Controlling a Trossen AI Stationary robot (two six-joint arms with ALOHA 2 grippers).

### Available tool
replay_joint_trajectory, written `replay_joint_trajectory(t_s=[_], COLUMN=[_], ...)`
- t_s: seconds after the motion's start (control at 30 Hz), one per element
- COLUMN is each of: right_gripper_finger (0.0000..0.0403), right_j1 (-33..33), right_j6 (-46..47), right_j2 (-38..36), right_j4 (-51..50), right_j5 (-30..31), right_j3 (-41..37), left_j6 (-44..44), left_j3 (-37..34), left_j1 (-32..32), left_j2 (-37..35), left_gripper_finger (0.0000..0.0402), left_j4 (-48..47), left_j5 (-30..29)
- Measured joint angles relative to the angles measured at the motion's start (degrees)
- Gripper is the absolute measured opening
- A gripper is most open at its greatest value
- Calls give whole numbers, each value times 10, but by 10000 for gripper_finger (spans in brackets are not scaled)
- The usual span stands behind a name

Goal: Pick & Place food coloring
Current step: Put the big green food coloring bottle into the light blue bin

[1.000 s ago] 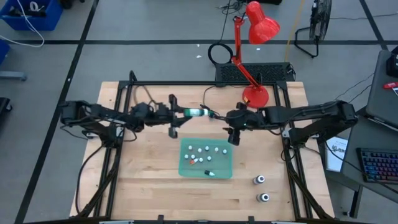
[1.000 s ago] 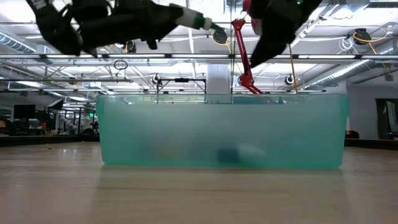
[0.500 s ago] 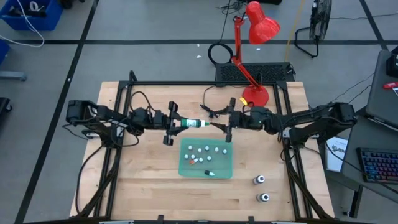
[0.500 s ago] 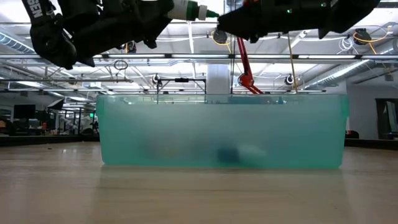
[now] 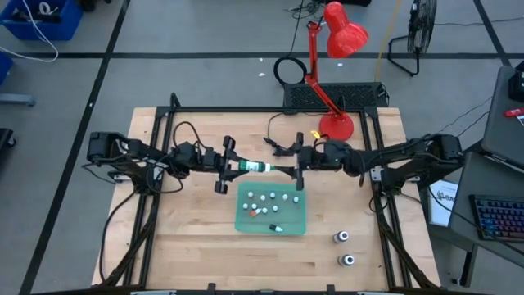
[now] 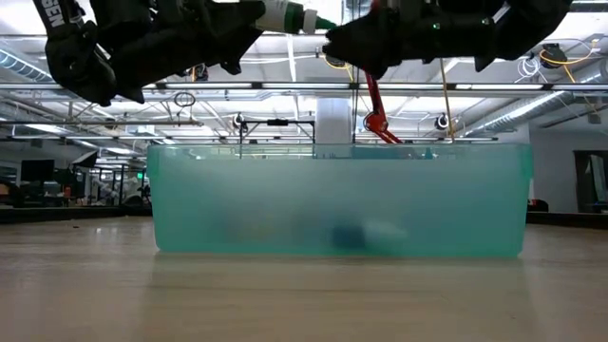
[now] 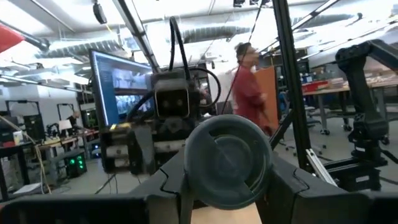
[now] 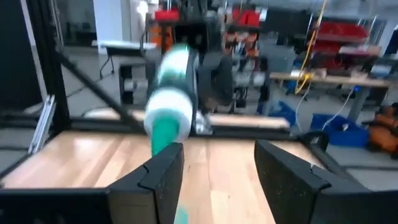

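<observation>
Left end effector [image 5: 232,167] levels bottle [image 5: 255,168] toward right end effector [image 5: 288,171].

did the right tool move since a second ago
Yes. The right tool swung from above the green tray's right end leftward, now meeting the bottle tip held by the left tool.

Grey floor [image 5: 205,33] crossed by dark tape lines surrounds the wooden table [image 5: 196,238]. A red desk lamp [image 5: 336,49] stands at the table's far edge. Ceiling pipes [image 6: 285,85], a lit monitor [image 7: 121,84] and a person in red [image 7: 249,90] occupy the room beyond.
</observation>
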Motion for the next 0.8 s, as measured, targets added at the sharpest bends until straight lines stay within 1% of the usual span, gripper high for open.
replay_joint_trajectory(t_s=[0.1, 0.27, 0.5, 0.8], right_gripper_finger=[187, 187, 187, 187], right_j1=[1, 1, 1, 1], right_j6=[0, 0, -18, -20], right_j2=[-4, -13, -6, 57], right_j4=[-45, -58, 20, 108], right_j5=[-4, -5, -4, -33], right_j3=[-1, -1, -1, 3], left_j6=[6, 10, 4, 4], left_j3=[0, 0, 0, 0], left_j1=[2, 4, 8, 8], left_j2=[-3, -3, -3, -3], left_gripper_finger=[129, 129, 128, 128], left_j4=[8, 7, 4, -6], left_j5=[-2, 1, 2, -2])
